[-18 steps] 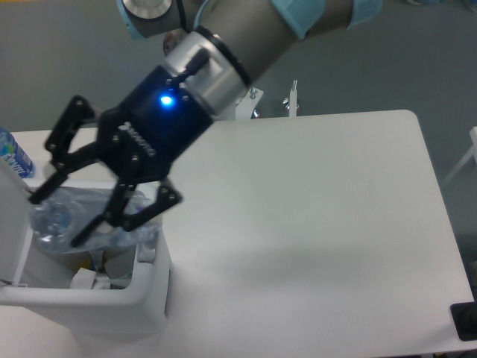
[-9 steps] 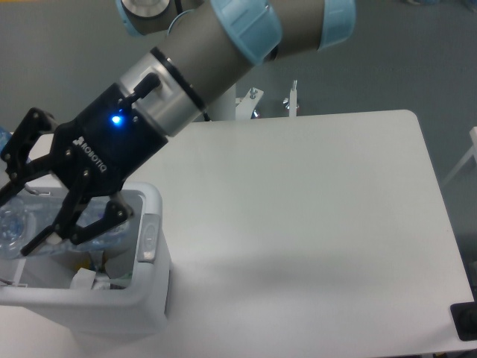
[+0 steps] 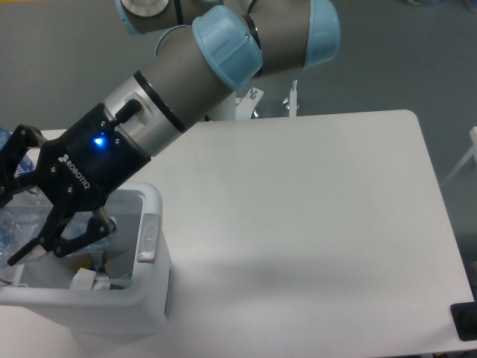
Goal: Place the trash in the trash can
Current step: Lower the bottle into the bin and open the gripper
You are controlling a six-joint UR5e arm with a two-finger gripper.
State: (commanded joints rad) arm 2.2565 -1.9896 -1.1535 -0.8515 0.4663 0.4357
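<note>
My gripper (image 3: 10, 227) hangs over the left part of the open trash can (image 3: 141, 302), a white bin with a grey latch (image 3: 147, 239) on its rim. Its fingers (image 3: 59, 239) are closed around the clear crushed plastic bottle (image 3: 16, 216), which sits at the frame's left edge above the bin's opening. Whitish crumpled bits (image 3: 82, 280) lie inside the bin; I cannot tell whether they are the wrapper. The bottle's cap and label are hidden.
The white table (image 3: 313, 209) stretches to the right of the bin. Metal posts (image 3: 294, 97) stand behind its far edge. A dark object (image 3: 465, 321) sits at the bottom right corner. The arm (image 3: 216, 67) crosses the upper left.
My gripper has moved left and down with the crushed bottle, from above the bin's far half to its left part by the frame's edge.
</note>
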